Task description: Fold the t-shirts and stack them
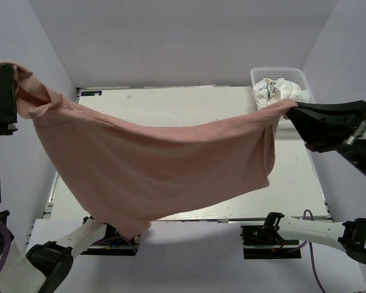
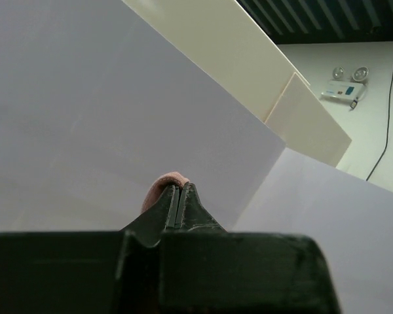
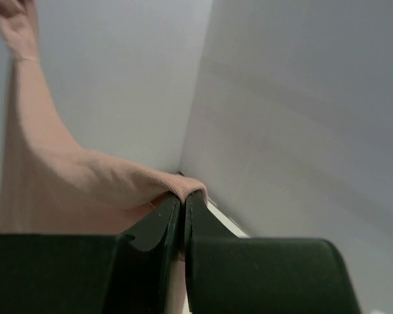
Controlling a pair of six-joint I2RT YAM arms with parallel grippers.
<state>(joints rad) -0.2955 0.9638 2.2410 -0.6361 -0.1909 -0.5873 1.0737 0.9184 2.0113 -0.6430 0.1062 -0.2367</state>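
Observation:
A dusty pink t-shirt (image 1: pixel 152 162) hangs stretched in the air above the table, sagging in the middle. My left gripper (image 1: pixel 13 67) is raised at the far left, shut on one end of it; the left wrist view shows a pink fold (image 2: pixel 158 190) pinched at the tips of my left gripper (image 2: pixel 181 188). My right gripper (image 1: pixel 294 106) at the right is shut on the other end, and the cloth (image 3: pixel 85 176) runs off to the left from my right gripper (image 3: pixel 183 194). White t-shirts with dark print (image 1: pixel 279 91) lie bunched in the basket.
A white mesh basket (image 1: pixel 293 74) stands at the table's back right corner. The white table top (image 1: pixel 299 177) lies below the hanging shirt, with white walls on three sides. Both arm bases sit at the near edge.

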